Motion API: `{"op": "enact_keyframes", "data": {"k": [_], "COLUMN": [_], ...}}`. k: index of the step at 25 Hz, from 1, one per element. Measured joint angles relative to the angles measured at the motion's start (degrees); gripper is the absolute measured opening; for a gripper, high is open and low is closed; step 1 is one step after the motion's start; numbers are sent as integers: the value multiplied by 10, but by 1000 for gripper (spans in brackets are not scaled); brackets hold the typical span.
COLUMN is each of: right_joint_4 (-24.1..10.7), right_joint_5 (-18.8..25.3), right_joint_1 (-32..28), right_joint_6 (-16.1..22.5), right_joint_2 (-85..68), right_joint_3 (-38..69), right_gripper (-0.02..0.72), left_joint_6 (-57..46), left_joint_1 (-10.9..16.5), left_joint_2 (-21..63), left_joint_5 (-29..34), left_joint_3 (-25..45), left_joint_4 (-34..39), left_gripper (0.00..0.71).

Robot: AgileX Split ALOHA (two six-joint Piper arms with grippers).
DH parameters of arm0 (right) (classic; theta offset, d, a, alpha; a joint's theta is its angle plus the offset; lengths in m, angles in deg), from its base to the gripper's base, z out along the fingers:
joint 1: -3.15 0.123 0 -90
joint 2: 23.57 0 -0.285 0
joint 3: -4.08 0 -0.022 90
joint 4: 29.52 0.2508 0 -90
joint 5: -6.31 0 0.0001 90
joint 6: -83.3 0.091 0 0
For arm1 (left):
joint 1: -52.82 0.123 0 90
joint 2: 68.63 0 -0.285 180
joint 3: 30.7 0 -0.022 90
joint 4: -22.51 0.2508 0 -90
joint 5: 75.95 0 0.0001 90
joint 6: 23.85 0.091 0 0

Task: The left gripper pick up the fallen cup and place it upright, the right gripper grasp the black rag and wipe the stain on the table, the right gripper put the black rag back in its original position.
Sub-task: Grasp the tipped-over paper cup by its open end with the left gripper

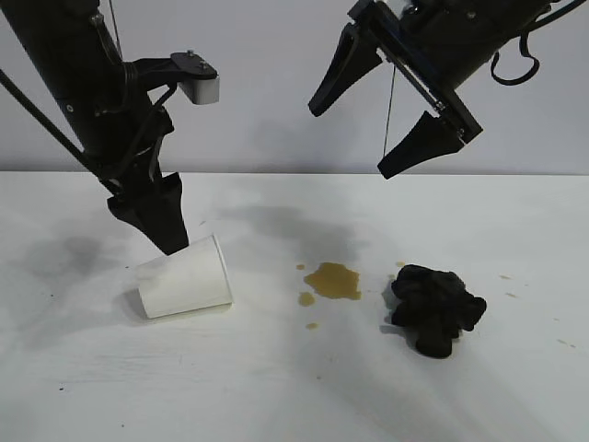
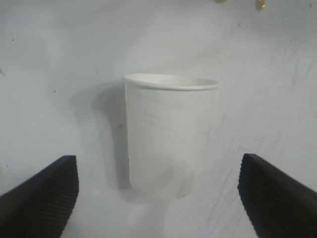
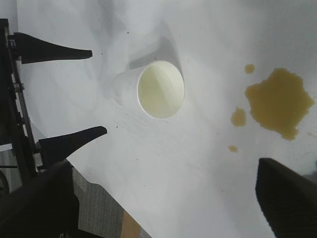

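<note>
The white paper cup [image 1: 184,276] lies on its side on the table [image 1: 294,396], left of centre, its rim toward the stain. My left gripper [image 1: 168,235] hangs just above the cup's base end, open and holding nothing. In the left wrist view the cup [image 2: 168,134] lies ahead, between the spread fingers [image 2: 49,198]. The yellowish-brown stain [image 1: 333,281] sits mid-table, with small droplets beside it. The black rag [image 1: 435,308] lies crumpled just right of it. My right gripper [image 1: 350,142] is high above the stain, open and empty. Its wrist view shows the cup [image 3: 158,89], the stain [image 3: 280,101] and the left gripper [image 3: 96,91].
A plain grey wall stands behind the table. In the right wrist view the table's edge [image 3: 106,178] runs diagonally, with floor beyond it. A few tiny specks dot the table to the right of the rag.
</note>
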Motion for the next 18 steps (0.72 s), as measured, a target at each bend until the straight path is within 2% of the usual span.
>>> {"op": "enact_keyframes", "data": {"k": [12,18], "right_joint_4": [0,0], "right_joint_5": [0,0], "right_joint_1": [0,0], "right_joint_6": [0,0], "right_joint_2": [0,0], "right_joint_3": [0,0], "right_gripper": [694,694], "left_joint_6": [-6,-6], "left_joint_1": [0,0], "left_joint_2": [-6,-61], "left_joint_5": [4,2], "left_joint_3": [0,1], "left_joint_4": [-22,-6], "left_gripper": [633,633]}}
